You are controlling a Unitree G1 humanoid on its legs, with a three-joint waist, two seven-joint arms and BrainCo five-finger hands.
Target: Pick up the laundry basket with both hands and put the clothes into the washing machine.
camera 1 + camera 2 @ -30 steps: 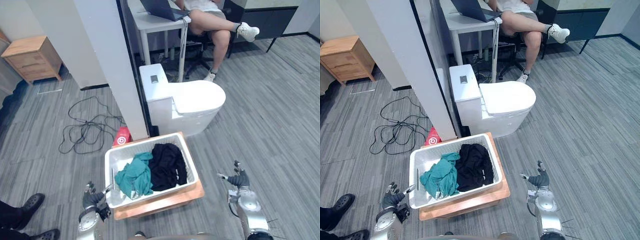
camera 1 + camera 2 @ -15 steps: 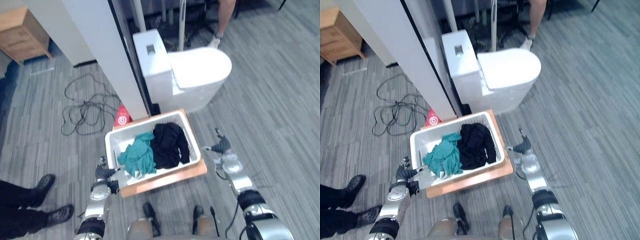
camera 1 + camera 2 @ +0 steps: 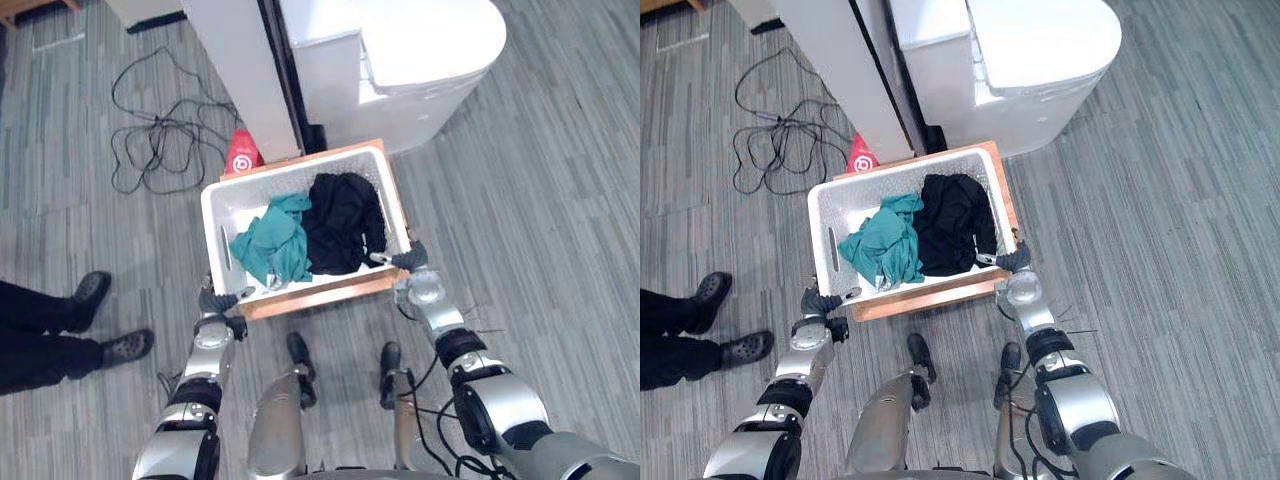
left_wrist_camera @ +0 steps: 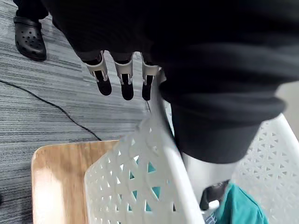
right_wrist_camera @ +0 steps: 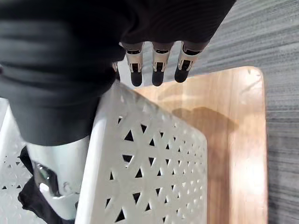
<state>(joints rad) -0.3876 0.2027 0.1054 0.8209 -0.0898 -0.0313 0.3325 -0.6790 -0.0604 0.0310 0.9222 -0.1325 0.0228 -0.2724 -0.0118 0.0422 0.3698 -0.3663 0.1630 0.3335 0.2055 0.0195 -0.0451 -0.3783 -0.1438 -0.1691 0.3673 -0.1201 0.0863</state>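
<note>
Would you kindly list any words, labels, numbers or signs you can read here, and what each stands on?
Red packet on the floor by the white pillar: a white round sign, any lettering too small to read.
Laundry basket, teal garment, black garment: no print seen.

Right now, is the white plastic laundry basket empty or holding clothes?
Holding clothes: a crumpled teal garment and a black garment lie inside the white perforated laundry basket.

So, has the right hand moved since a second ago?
Yes: the right hand closed in leftward on the laundry basket, from a gap to its right rim.
</note>
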